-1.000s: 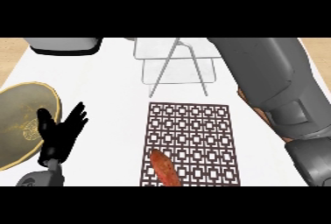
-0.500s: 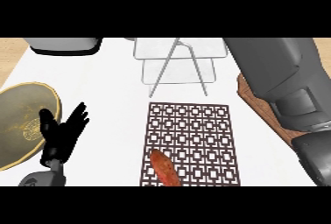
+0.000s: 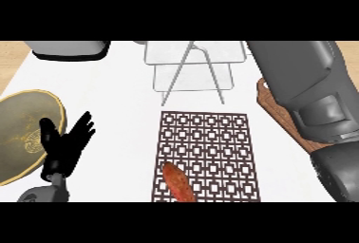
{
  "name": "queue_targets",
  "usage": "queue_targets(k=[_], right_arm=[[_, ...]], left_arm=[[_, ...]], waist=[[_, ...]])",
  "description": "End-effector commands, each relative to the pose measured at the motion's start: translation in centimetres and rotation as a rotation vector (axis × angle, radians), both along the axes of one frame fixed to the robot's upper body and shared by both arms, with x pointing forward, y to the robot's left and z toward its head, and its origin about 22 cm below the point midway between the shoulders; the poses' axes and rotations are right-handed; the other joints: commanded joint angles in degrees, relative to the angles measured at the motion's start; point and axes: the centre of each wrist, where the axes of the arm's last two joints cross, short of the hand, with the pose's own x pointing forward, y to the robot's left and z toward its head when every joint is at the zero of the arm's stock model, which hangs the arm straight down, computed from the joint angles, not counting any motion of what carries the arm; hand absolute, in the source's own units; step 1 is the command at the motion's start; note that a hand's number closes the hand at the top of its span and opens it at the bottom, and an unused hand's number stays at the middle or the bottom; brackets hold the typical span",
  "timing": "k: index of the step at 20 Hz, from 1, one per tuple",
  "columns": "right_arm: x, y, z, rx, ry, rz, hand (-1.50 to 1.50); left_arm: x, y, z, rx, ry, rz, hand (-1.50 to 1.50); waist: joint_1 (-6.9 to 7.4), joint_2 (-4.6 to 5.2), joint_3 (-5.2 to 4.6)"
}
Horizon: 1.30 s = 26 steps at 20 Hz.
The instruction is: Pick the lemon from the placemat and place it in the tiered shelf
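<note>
Head view: tiered shelf [image 3: 188, 66] holds nothing; left hand [image 3: 64, 148] spread; right hand hidden.

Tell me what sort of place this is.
Probably a kitchen counter: a white countertop with a patterned placemat, a gold plate at the left, a clear tiered shelf at the back, and a wooden board at the right.
</note>
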Motion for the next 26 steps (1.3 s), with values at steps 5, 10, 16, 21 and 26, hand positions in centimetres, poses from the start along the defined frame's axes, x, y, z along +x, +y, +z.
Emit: queue_targets(k=[5,10,16,21,26], right_arm=[[0.0,-0.6,0.2,0.318,-0.053,0.012,-1.50],[0.3,-3.0,0.6,0.475,-0.115,-0.060,-1.50],[0.1,-7.8,3.6,0.453,-0.219,-0.256,-1.50],[-0.4,-13.1,3.9,0.597,-0.260,-0.368,-1.50],[-2.6,-19.7,4.1,0.641,-0.230,-0.372,-1.50]], left_arm=[[0.8,-1.4,0.0,-0.004,-0.005,-0.012,0.00],[-0.7,-0.1,-0.1,-0.004,-0.011,-0.016,0.00],[0.3,1.0,0.2,0.005,0.000,0.022,0.00],[-0.9,-0.5,-0.3,-0.004,-0.008,0.021,0.00],[-1.6,1.3,-0.8,0.002,0.008,0.039,0.00]], waist=[[0.04,0.15,-0.03],[0.23,-0.01,-0.02],[-1.18,-0.38,-0.03],[-1.19,-0.49,0.02],[-2.15,-0.74,0.02]])
